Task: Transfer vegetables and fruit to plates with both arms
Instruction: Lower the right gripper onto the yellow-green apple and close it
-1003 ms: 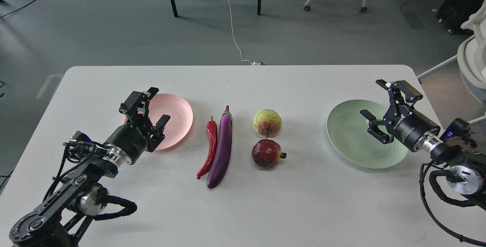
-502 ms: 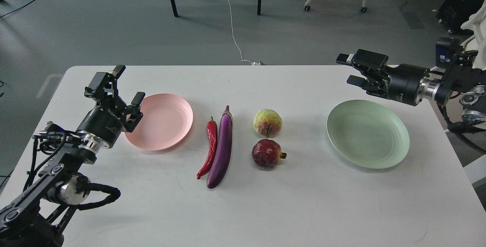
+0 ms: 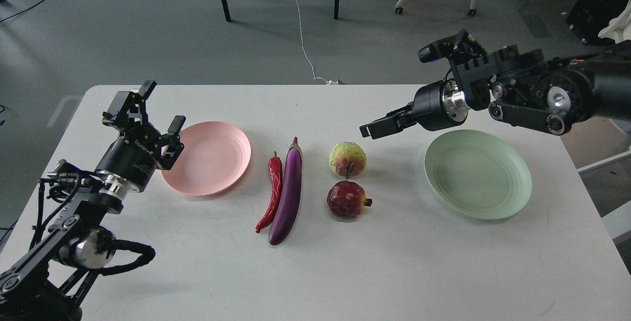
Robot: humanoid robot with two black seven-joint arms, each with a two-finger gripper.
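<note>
- The left gripper (image 3: 148, 114) hangs over the table (image 3: 315, 271) just left of the pink plate (image 3: 209, 158), its fingers spread wide and empty.
- The right gripper (image 3: 382, 126) reaches in from the right, above the table between the green plate (image 3: 478, 175) and the round fruit (image 3: 347, 159). It is seen edge-on, so how far it is open cannot be told; it holds nothing.
- The chili (image 3: 272, 190) and eggplant (image 3: 288, 193) lie side by side, touching, right of the pink plate.
- The round fruit sits just behind the pomegranate (image 3: 347, 200), both on the table left of the green plate.
- Both plates are empty.
</note>
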